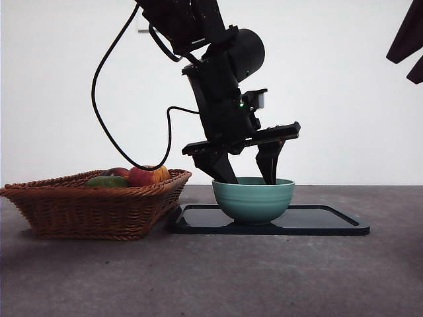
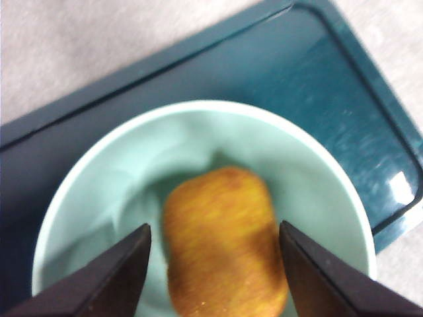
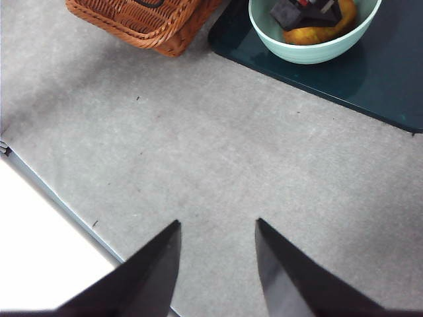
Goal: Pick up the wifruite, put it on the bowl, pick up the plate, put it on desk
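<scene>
The left pincer [image 1: 250,173] is lowered into the bowl [image 1: 254,199], with both jaw tips below the rim in the front view. In the left wrist view, the left pincer [image 2: 215,247] stands spread wide, one jaw on each side of the wifruite [image 2: 223,241]. A visible gap separates each jaw from the fruit, so the pincer has hold of nothing. The wifruite lies on the floor of the bowl [image 2: 198,142], its long axis running between the jaws. Its skin appears orange-brown and slightly blurred at this close range.

The bowl stands on a dark teal plate [image 1: 324,221], a flat rectangular tray with rounded corners and a raised lip. The plate lies flat on the tabletop [image 1: 211,277]. In the front view the bowl sits toward the plate's left half.

A brown wicker basket [image 1: 99,208] stands on the tabletop just beside the plate's left end. It contains a green fruit [image 1: 106,181] and a red-yellow apple [image 1: 144,175].

The right pincer [image 3: 217,254] hangs above bare tabletop [image 3: 198,152], well apart from the plate [image 3: 390,72]. Its jaws are parted with nothing between them. The right wrist view also shows the bowl [image 3: 310,49] with the left pincer's dark tips inside it, and one corner of the basket [image 3: 142,20].
</scene>
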